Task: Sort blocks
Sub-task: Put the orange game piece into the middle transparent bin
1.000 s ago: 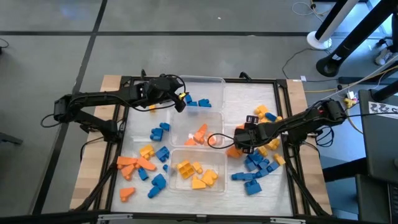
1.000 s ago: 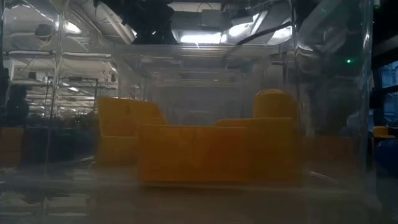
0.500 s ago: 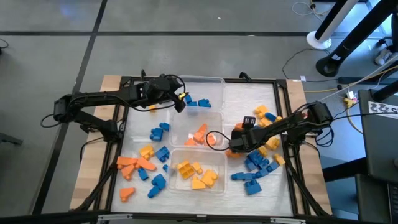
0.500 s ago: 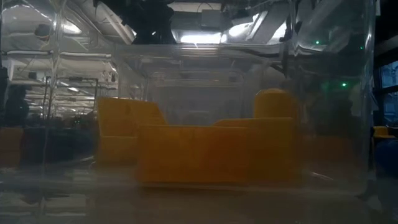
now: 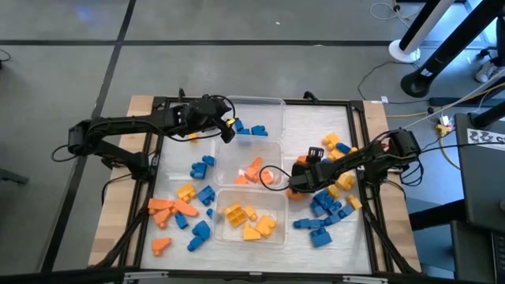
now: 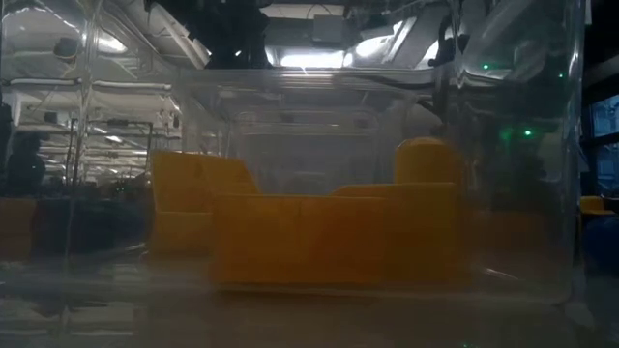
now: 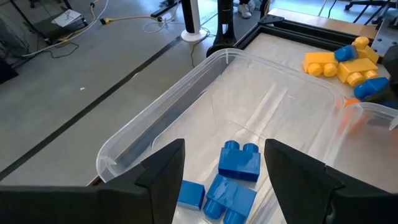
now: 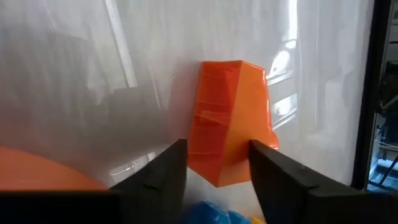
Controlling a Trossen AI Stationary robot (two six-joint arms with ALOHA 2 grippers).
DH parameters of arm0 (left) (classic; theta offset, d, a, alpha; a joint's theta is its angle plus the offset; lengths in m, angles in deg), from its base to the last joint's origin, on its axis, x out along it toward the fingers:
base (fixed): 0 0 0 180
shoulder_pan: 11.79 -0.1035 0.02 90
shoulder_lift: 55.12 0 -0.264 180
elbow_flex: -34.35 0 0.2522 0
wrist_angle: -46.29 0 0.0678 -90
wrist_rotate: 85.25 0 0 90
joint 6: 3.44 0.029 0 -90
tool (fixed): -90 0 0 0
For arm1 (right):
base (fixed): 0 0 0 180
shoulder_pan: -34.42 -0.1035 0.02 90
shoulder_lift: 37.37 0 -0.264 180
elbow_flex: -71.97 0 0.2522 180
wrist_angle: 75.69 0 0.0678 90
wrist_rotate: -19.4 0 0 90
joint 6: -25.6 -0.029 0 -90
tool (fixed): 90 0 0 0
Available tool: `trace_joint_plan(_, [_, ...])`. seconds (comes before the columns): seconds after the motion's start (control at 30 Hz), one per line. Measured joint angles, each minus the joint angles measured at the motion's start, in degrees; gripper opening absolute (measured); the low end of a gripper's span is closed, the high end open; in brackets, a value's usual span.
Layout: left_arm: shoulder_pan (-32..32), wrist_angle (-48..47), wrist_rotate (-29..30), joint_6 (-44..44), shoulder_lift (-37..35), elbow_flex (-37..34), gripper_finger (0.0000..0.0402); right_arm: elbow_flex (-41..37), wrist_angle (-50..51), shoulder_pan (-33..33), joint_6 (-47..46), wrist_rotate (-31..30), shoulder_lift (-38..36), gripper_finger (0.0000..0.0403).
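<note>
Blue, orange and yellow blocks lie loose on the table, left point(image 5: 185, 207) and right point(image 5: 327, 207) of three clear tubs. The far tub point(image 5: 272, 106) holds blue blocks point(image 7: 239, 163), the middle tub point(image 5: 272, 150) orange ones, the near tub point(image 5: 280, 201) yellow ones point(image 6: 329, 232). My left gripper point(image 5: 230, 131) point(image 7: 224, 162) hangs open over the far tub's blue blocks and holds nothing. My right gripper point(image 5: 293, 183) point(image 8: 217, 152) is open and low beside the middle tub's right wall. Its fingers stand on either side of an orange block point(image 8: 227, 118) point(image 5: 296, 193) that lies on the table.
More yellow and blue blocks point(image 5: 335, 146) lie far right of the tubs. A black frame point(image 5: 359, 106) borders the table. The white mat between the far tub and the right frame point(image 5: 312, 122) is bare at its far end. Cables and a stand base show on the floor beyond.
My right gripper has moved down to the orange block beside the middle tub; it has barely moved in the last half second. The left arm has kept still.
</note>
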Motion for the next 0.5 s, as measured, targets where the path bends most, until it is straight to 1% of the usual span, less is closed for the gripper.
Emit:
trace_joint_plan(0.1, [0.00,0.01,0.00,0.01,0.00,0.00,0.0210,-0.04,-0.10,0.02,-0.17,-0.72,0.00,0.0116])
trace_joint_plan(0.27, [0.00,0.00,0.00,0.01,0.00,-0.02,0.0210,-0.06,-0.15,0.00,-0.13,-2.26,0.00,0.0023])
trace_joint_plan(0.33, [0.01,0.01,0.00,0.01,0.00,-0.02,0.0210,-0.06,-0.21,0.00,0.07,-2.97,0.00,0.0011])
trace_joint_plan(0.5, [0.00,0.00,0.00,0.01,0.00,-0.02,0.0210,1.42,1.58,0.08,-0.76,-1.96,0.34,0.0025])
